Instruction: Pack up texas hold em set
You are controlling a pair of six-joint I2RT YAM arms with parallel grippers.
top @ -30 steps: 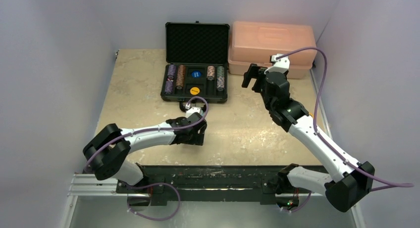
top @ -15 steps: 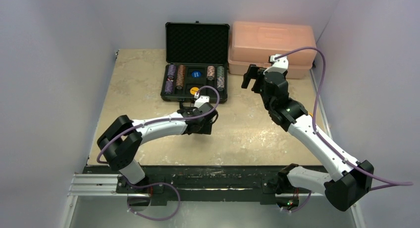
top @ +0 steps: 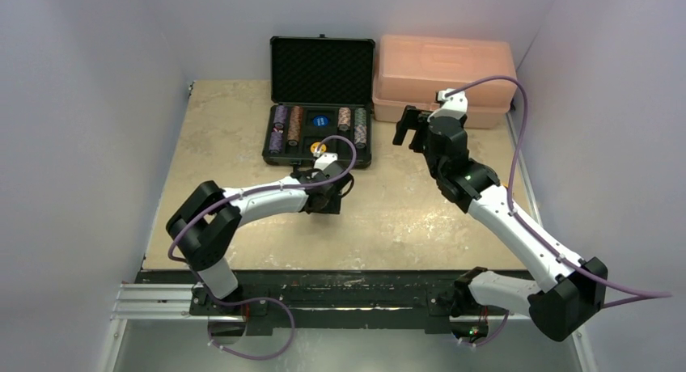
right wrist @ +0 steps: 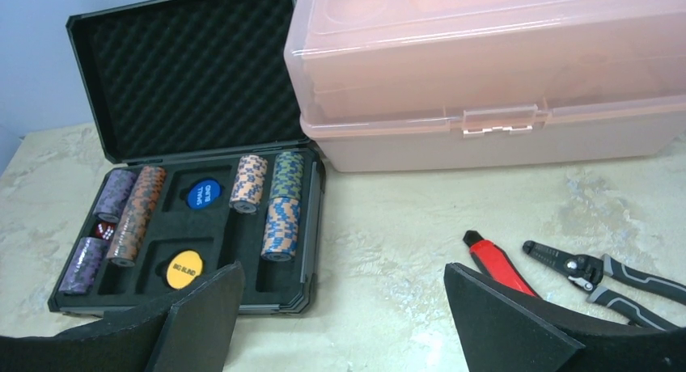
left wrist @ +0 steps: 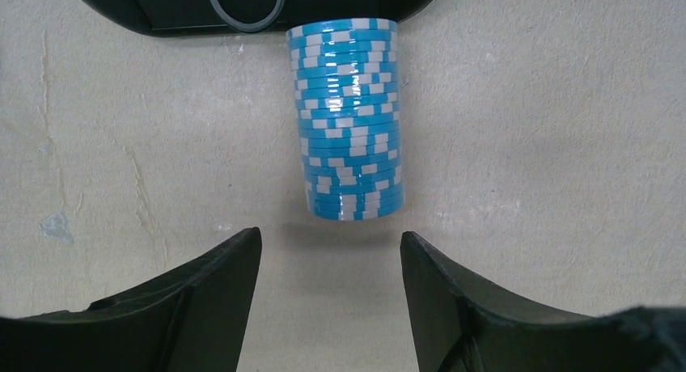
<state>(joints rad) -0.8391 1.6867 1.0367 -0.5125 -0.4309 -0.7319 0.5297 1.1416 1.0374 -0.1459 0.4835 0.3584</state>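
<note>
Beige, mottled counter (top: 235,145) fills the overhead view. At its far edge a black rectangular briefcase-style case (top: 297,154) sits open with its foam-lined lid (top: 322,69) standing upright. A pink translucent plastic toolbox (top: 445,69) stands closed just to its right. The left hand (top: 328,199) hangs low over the counter just in front of the case, and whatever lies beneath it is hidden here. The right hand (top: 410,129) hovers beside the case's right edge, open and empty.

From the left wrist, a cylindrical stack of light-blue and white poker chips (left wrist: 348,121) rests on the counter. Its far end meets the case's black handle (left wrist: 162,12) in the picture; whether the stack stands or lies I cannot tell. The left hand's fingers (left wrist: 206,299) are parted and stop short of the stack, touching and gripping nothing.

From the right wrist, the case's slotted tray (right wrist: 228,251) holds purple chip stacks (right wrist: 113,196) and an orange-brown chip stack (right wrist: 139,214) on its left. A blue round disc (right wrist: 203,194) and a yellow round disc (right wrist: 184,268) sit in the middle, with three multicoloured chip stacks (right wrist: 281,226) on the right. A red utility knife and black-handled cutters (right wrist: 615,275) lie on the counter in front of the toolbox. The right hand's fingers (right wrist: 198,315) stand wide apart with nothing between them.
</note>
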